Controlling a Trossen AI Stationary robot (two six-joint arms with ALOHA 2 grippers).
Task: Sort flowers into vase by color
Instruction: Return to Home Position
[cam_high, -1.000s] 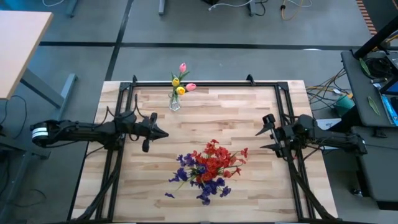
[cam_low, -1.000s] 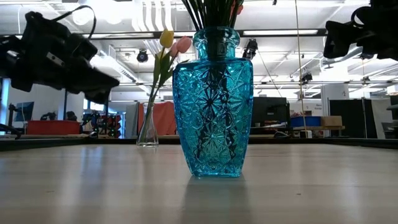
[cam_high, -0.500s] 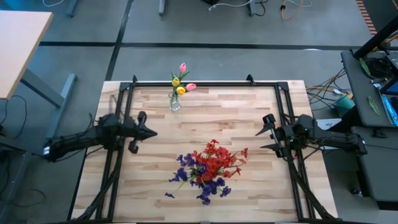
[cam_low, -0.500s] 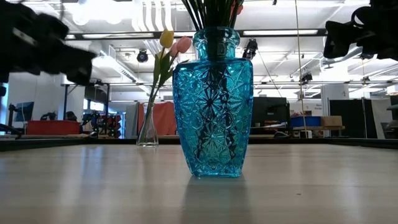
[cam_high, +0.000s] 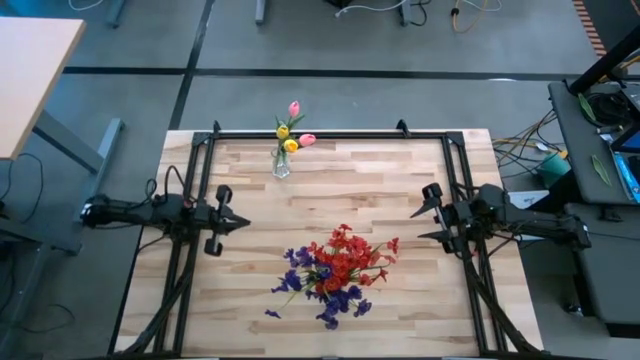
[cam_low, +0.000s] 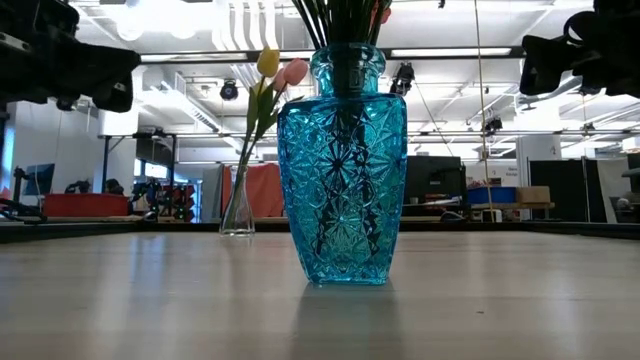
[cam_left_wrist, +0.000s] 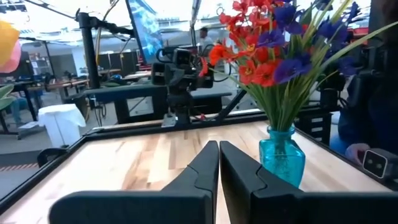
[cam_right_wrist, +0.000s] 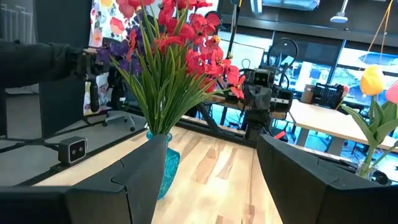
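A blue glass vase (cam_low: 343, 165) stands on its base at the table's middle and holds red and purple flowers (cam_high: 335, 265) by their stems. A small clear vase (cam_high: 282, 165) near the far edge holds yellow and pink tulips (cam_high: 292, 130). My left gripper (cam_high: 240, 222) hovers shut over the table's left part, pointing level at the blue vase (cam_left_wrist: 281, 155), well short of it. My right gripper (cam_high: 422, 213) hovers open over the right part, pointing at the same vase (cam_right_wrist: 166, 168). Neither holds anything.
Black frame rails (cam_high: 330, 135) run along the table's far edge and down both sides. A small camera (cam_right_wrist: 74, 149) sits at the near edge. Bare wood (cam_high: 370, 180) lies between the two vases and around the blue one.
My left gripper has drawn back toward the table's left edge, away from the blue vase, rising a little and rolling at the wrist, still shut. The vases and flowers have kept their places.
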